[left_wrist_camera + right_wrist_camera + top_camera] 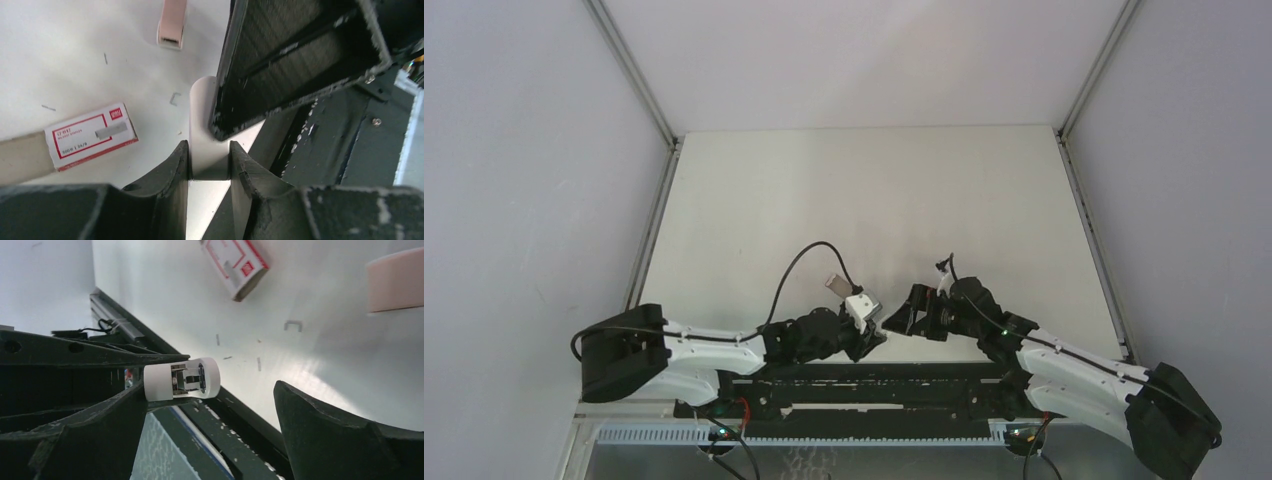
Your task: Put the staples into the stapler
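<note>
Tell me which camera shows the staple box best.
Left wrist: the staple box is mostly in view, its red-framed label facing up. Right wrist cuts the box off at the frame's top edge. From the top camera I cannot make it out.

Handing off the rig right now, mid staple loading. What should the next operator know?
Left gripper: shut on the white stapler, held up near the table's front edge.
Right gripper: open, empty, one finger right beside the stapler's free end.
Staple box: lying on the table; loose staples scattered near it; a pink piece further out, unclear what.
Done: stapler lifted. Left: fetch staples, load them; no strip is in either gripper.
</note>
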Action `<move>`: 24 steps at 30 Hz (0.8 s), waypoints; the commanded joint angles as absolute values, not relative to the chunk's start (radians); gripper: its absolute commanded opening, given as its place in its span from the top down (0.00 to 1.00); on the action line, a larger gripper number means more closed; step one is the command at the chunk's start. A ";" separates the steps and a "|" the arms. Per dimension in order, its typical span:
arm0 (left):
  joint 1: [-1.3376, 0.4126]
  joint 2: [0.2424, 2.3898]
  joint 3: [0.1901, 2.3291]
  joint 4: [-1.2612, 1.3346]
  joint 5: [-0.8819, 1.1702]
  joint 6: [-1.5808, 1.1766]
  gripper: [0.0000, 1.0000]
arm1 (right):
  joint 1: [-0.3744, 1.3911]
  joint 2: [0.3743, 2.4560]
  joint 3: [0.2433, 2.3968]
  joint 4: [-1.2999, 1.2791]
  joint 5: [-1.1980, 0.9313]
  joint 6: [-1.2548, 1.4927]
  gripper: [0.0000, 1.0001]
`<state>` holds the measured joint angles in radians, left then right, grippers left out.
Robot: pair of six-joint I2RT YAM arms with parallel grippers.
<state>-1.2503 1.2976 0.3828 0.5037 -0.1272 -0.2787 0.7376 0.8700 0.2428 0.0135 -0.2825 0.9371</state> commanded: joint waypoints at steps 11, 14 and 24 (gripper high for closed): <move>-1.258 1.200 0.357 0.591 -0.102 -0.308 1.00 | 0.781 0.848 0.254 0.168 -0.292 1.041 0.51; -1.259 1.191 0.357 0.592 -0.102 -0.302 1.00 | 0.781 0.841 0.255 0.160 -0.281 1.047 1.00; -1.259 1.224 0.368 0.516 -0.206 -0.306 1.00 | 0.744 0.817 0.294 0.032 -0.216 0.944 0.25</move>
<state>-1.2545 1.2167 0.3607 0.5133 -0.1307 -0.2966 0.7700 0.8413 0.2508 0.1139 -0.2775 1.0389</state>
